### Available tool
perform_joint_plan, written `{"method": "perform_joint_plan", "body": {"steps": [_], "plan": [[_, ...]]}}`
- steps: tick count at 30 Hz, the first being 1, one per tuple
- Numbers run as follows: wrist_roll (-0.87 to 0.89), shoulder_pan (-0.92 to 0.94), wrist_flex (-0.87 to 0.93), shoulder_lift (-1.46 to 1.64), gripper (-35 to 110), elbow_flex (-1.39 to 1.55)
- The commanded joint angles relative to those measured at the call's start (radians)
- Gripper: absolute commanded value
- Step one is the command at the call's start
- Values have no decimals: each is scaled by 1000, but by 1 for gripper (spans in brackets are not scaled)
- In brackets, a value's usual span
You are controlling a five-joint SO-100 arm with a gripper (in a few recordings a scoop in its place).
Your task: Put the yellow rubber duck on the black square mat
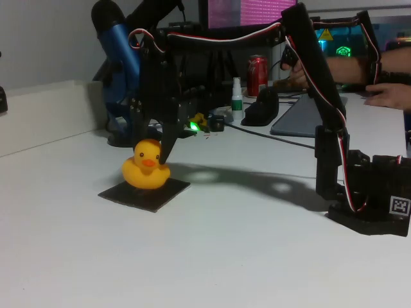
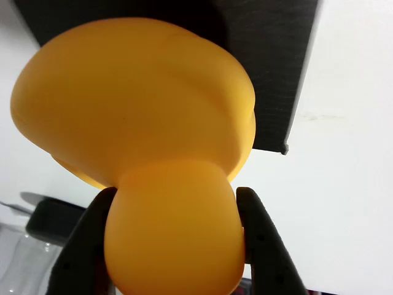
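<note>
The yellow rubber duck [image 1: 146, 172] stands upright on the black square mat [image 1: 168, 193], left of centre on the white table, beak toward the camera. My gripper [image 1: 154, 149] reaches down from above and behind, and its dark fingers [image 1: 168, 145] sit around the duck's head. In the wrist view the duck [image 2: 135, 98] is seen from behind and above, its head pressed between the two fingers [image 2: 261, 239] of my gripper [image 2: 175, 246], which is shut on it. The mat [image 2: 270, 61] lies under the duck's body, one corner showing at the right.
My arm's base [image 1: 369, 199] stands at the right on the white table [image 1: 225, 256]. Behind the mat are a blue stand [image 1: 119, 70], a gadget with a green light [image 1: 192, 125], a small white bottle [image 1: 237, 97], a red can [image 1: 257, 74] and a person's hands [image 1: 392, 96].
</note>
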Motion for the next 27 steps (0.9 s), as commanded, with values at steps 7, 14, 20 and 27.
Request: {"method": "perform_joint_plan", "body": {"steps": [7, 14, 20, 27], "plan": [[5, -8, 17, 17, 12, -31], [3, -8, 17, 15, 12, -31], [3, -2, 17, -9, 12, -32], [3, 2, 18, -11, 13, -32]]}}
